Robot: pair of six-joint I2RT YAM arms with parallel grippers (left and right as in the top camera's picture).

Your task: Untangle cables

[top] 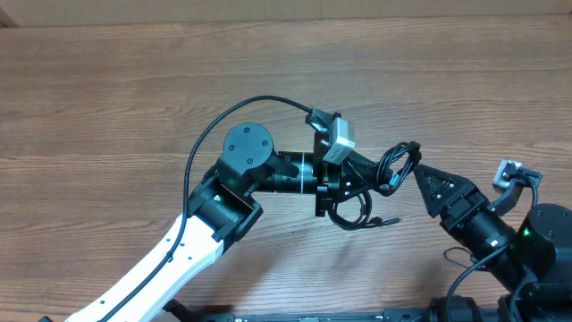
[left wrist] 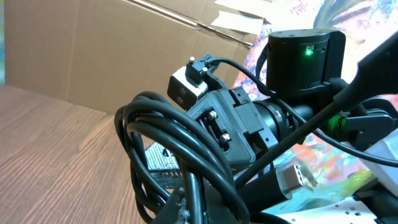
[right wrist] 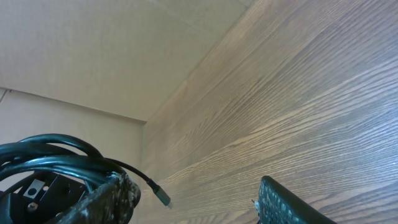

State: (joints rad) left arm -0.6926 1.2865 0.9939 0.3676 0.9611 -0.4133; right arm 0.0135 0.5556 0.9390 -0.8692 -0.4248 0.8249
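I work in what looks like a robotics lab or test room. A wood-grain tabletop [top: 107, 72] carries my white left arm [top: 179, 246] and black right arm [top: 500, 241]. Behind it stands a large plain cardboard box [left wrist: 93, 56] with white paper sheets [left wrist: 239, 20] lying on top.

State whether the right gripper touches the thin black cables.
Cannot tell. Right wrist view: thin black cables overlap the right gripper's jaw, hiding any contact or gap.
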